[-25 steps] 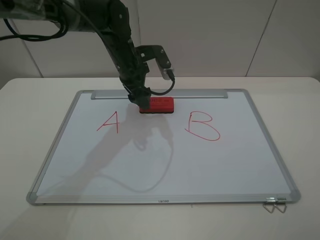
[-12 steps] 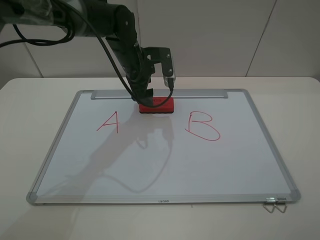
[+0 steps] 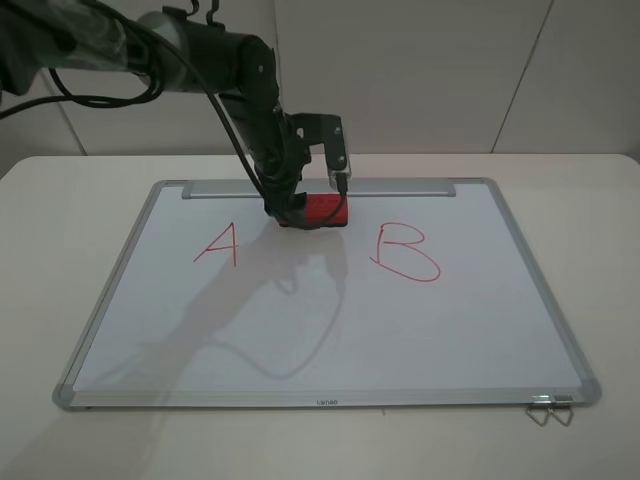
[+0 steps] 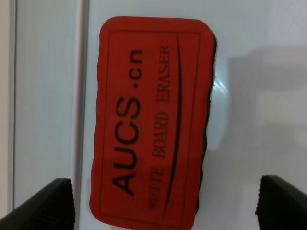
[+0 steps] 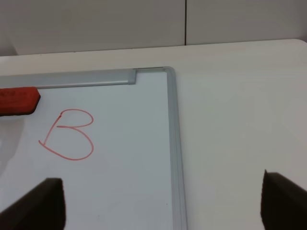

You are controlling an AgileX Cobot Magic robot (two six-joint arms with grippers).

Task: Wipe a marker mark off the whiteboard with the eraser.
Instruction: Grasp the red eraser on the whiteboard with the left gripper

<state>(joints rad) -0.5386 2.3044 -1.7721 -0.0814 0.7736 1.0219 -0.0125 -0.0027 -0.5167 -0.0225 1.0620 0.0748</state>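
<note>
Eraser (image 3: 322, 210) lies flat on the whiteboard (image 3: 330, 330), lettering up, just beside the silver tray strip (image 3: 400, 187) and between the two red letters. The marker mark (image 3: 218, 245), the "A", is untouched and well apart from it; the letter "B" (image 3: 405, 252) is on the other side. The left gripper (image 3: 288, 205) hangs over one end of the eraser with its jaws spread wide, one fingertip on either side of the block and neither pressing on it. The step in hand looks like the grasp. Next, the jaws need to drop lower and close across the eraser's short width, then carry it felt-down to the "A". The right gripper (image 5: 158, 203), jaws apart, idles above the tabletop (image 3: 580, 200).
</note>
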